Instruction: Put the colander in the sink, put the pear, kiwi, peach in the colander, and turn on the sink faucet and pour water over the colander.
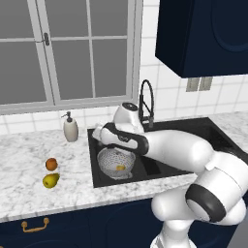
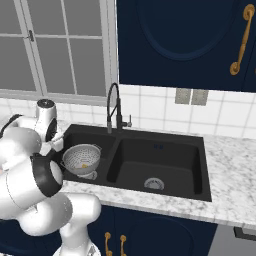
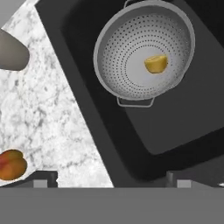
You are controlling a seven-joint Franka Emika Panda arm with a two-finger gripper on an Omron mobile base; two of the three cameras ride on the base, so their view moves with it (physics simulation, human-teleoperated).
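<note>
The colander [image 3: 144, 52] already sits in the sink [image 3: 183, 127] with 1 fruit, the kiwi [image 3: 156, 64], inside. The gripper [image 3: 111, 177] hangs open and empty above. The peach [image 1: 51, 164] and pear [image 1: 50, 180] wait on the counter [image 1: 24, 160]; the faucet [image 1: 147, 104] is not running.

The sink [image 1: 160, 169] is flat black, and the colander [image 3: 131, 57] in it is pale white-grey, dotted all over with tiny holes. The kiwi [image 3: 156, 64] is golden-tan. The table [image 1: 29, 174] is white marble with grey veining. The peach [image 1: 51, 164] is reddish-orange, the pear [image 1: 50, 180] yellow-green. Sink faucet [image 2: 114, 107] is black, cabinets [image 1: 203, 34] deep navy with gold handles [image 2: 240, 40], wall tiles [image 2: 160, 107] white, soap bottle [image 1: 70, 129] off-white.
</note>
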